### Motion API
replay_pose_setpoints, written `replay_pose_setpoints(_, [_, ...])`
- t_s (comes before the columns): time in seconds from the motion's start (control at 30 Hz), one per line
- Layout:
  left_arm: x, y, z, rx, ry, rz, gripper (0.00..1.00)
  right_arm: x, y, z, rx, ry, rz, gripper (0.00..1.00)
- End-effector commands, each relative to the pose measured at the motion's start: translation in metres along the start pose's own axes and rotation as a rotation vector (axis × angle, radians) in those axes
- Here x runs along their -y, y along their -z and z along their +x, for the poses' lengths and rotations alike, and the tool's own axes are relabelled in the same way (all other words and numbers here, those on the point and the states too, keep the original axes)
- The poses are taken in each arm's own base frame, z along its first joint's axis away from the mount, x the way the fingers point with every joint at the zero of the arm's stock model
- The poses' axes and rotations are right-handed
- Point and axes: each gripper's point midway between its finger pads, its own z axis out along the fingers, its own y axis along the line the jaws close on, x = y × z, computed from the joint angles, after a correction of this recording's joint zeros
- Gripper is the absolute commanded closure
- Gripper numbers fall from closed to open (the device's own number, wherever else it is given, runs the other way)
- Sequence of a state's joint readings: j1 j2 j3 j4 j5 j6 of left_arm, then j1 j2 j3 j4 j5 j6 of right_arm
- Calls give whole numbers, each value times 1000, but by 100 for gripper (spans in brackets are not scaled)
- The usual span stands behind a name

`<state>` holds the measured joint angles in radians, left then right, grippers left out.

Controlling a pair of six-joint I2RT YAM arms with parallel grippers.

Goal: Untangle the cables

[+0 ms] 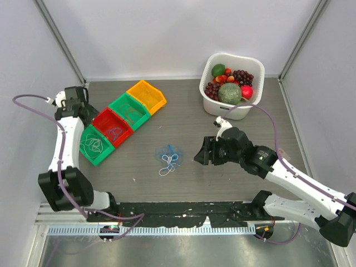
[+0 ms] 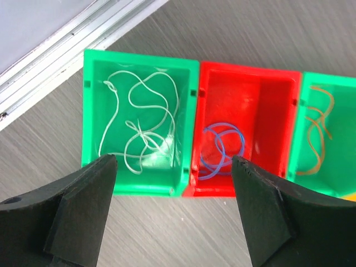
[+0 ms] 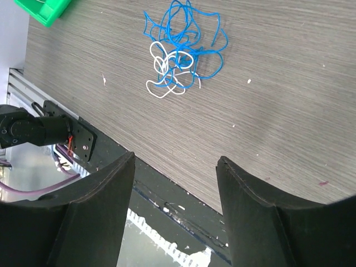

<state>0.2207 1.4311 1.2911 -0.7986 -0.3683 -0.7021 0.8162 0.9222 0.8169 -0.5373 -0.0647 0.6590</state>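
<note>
A tangled bunch of blue and white cables (image 1: 168, 157) (image 3: 181, 47) lies on the table's middle. My right gripper (image 1: 199, 154) (image 3: 177, 158) hovers just right of it, open and empty, apart from the bunch. My left gripper (image 1: 82, 111) (image 2: 172, 161) hangs open and empty over the row of bins at the left. Below it a white cable (image 2: 142, 122) lies in the green bin (image 2: 92, 105), a blue cable (image 2: 222, 144) in the red bin (image 2: 275, 117), and an orange cable (image 2: 320, 128) in the second green bin (image 2: 297, 144).
The bins run diagonally: green (image 1: 95, 146), red (image 1: 113, 127), green (image 1: 130, 111), yellow (image 1: 147, 96). A white basket (image 1: 232, 108) of fruit stands at the back right. Grey walls enclose the table; a black rail (image 1: 183, 210) borders the near edge.
</note>
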Motion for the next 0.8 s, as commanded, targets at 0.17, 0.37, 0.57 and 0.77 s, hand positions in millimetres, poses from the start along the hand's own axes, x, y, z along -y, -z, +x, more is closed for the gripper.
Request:
replay_pose_setpoints(0.17, [44,90,52,59,-215,261,18,-8,-14,-11,-64,37,27,34])
replay_pose_setpoints(0.37, [139,162,202,-252,-528,939,20,4,-27,-4,-89,-5,82,34])
replay_pose_setpoints(0.57, [129,121,290,-552,-618,778,18,2,-42,3,-104,-79,71,34])
replay_pose_setpoints(0.77, [131,107,338,-795,-579,713,14,3,-51,1,-113,-96,86,33])
